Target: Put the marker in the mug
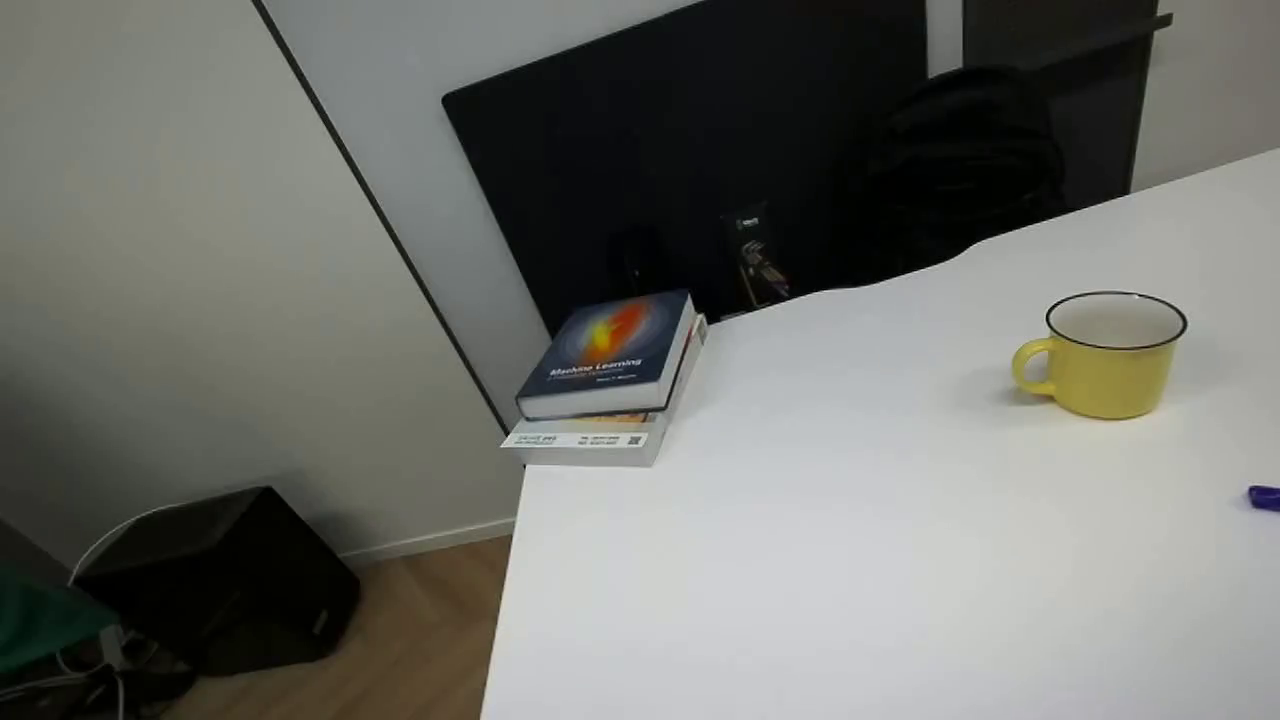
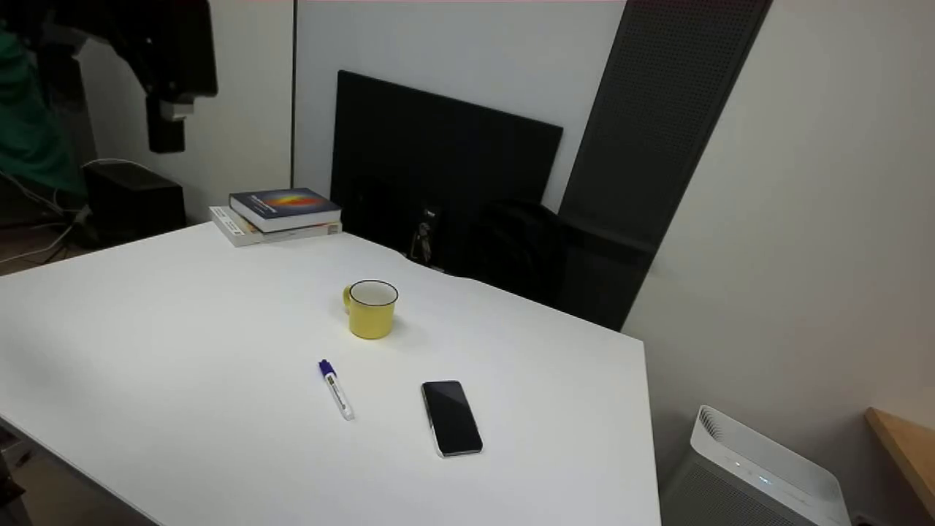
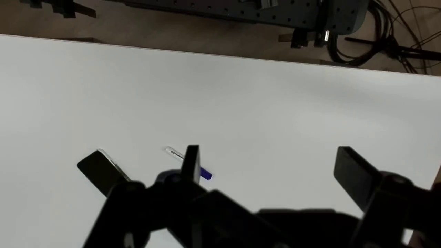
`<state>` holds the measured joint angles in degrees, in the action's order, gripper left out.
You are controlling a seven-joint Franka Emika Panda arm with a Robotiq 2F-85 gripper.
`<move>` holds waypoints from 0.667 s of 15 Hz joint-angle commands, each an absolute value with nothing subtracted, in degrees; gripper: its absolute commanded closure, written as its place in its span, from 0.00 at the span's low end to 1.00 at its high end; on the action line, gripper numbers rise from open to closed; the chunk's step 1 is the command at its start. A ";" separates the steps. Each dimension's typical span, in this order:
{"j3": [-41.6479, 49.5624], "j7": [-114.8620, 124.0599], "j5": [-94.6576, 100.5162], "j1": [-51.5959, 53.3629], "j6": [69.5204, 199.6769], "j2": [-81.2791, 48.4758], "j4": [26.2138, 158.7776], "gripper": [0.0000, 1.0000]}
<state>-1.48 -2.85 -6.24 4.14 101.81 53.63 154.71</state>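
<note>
The thin white marker with a blue-violet cap (image 2: 336, 391) lies on the flat white surface (image 2: 182, 329), near but apart from the upright, squat, dark-rimmed yellow mug (image 2: 371, 319), capped end nearer it. The black fingers (image 3: 355, 176) stand spread wide apart.

The mug (image 2: 371, 320), squat and yellow with a pale inside and thin dark rim, stands upright on the bench (image 2: 182, 343), its handle at one side. The marker (image 2: 337, 393), white-bodied with dark print and a blue-purple cap, lies flat near it, apart, cap end nearer the mug.
</note>
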 commanded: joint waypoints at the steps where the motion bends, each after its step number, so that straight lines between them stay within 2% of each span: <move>1: 3.74 -10.31 -2.34 2.56 101.68 52.28 156.03 0.00; 10: 15.62 -35.68 18.73 -1.23 103.56 50.52 157.01 0.00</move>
<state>13.38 -29.77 12.94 -0.52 102.35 51.06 157.25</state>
